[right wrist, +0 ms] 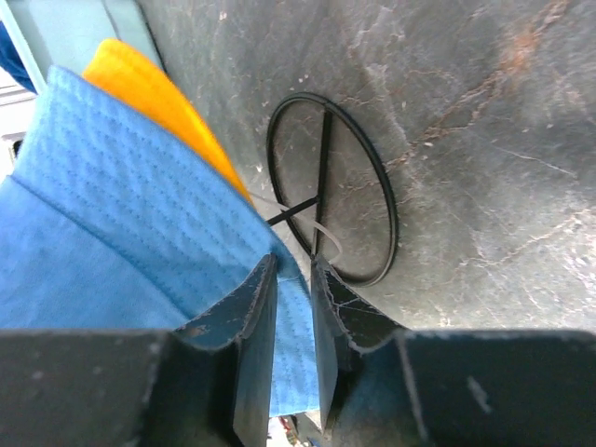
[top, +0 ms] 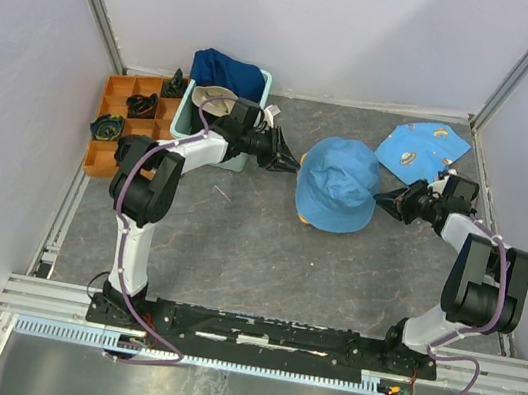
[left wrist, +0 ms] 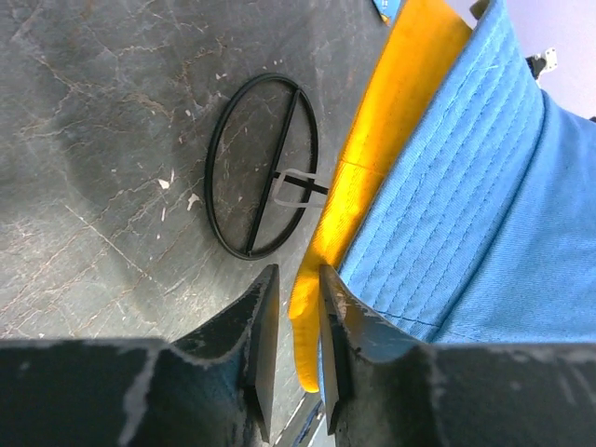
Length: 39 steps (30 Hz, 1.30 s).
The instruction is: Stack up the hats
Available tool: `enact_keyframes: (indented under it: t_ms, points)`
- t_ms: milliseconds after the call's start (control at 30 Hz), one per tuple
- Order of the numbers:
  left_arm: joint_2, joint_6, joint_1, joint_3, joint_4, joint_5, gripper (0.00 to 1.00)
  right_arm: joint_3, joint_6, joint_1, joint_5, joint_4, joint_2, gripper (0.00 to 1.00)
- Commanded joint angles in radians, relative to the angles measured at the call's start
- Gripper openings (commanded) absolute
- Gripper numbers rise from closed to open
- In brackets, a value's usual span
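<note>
Mint-green plastic tub (top: 188,109) back left, a dark navy fabric bucket hat (top: 226,72) heaped in it. The orange compartment tray (top: 118,87) beside it holds small dark bits (too small to name). Mid-counter (top: 236,244), the light blue fabric bucket hat (top: 338,180) sits on the yellow-orange fabric bucket hat (left wrist: 391,121), its brim ribbed with stitching. Left gripper (left wrist: 298,279): fingers a slit apart, yellow brim between. Right gripper (right wrist: 293,265): same slit, blue brim between.

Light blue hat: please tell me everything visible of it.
The light blue hat is a soft fabric bucket hat with rows of stitching around its brim. It lies crown up on the yellow-orange hat, whose brim peeks out beneath, at the middle of the table. Its brim edge sits between the fingers of the right gripper; whether pinched is unclear.
</note>
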<state>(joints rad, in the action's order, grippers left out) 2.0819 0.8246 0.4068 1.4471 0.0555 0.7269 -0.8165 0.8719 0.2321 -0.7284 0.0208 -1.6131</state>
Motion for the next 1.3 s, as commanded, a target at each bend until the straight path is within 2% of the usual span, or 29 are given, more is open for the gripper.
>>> enact_keyframes:
  t_ms: [0,67,333,567,733,900,1267]
  points:
    - [0.079,-0.006,-0.022,-0.071,0.167,-0.084,0.32,-0.043,-0.043,0.007,0.067,0.040,0.045,0.30]
    - [0.059,-0.003,-0.022,-0.065,0.165,-0.095,0.34,-0.046,-0.042,0.007,0.069,0.046,0.053,0.31]
    - [-0.003,0.033,-0.024,-0.003,0.170,-0.104,0.36,-0.060,-0.029,0.007,0.066,0.063,0.115,0.47]
    - [-0.037,0.080,-0.025,0.048,0.155,-0.104,0.36,-0.091,-0.050,0.007,0.085,0.131,0.174,0.47]
    - [-0.061,0.158,-0.024,0.056,0.068,-0.072,0.36,-0.097,-0.055,0.008,0.087,0.153,0.198,0.47]
    - [-0.081,0.103,-0.024,0.154,0.168,-0.110,0.36,-0.099,-0.058,0.007,0.085,0.166,0.208,0.47]
    - [-0.115,0.075,-0.023,0.287,0.269,-0.159,0.36,-0.115,-0.069,0.013,0.088,0.195,0.234,0.48]
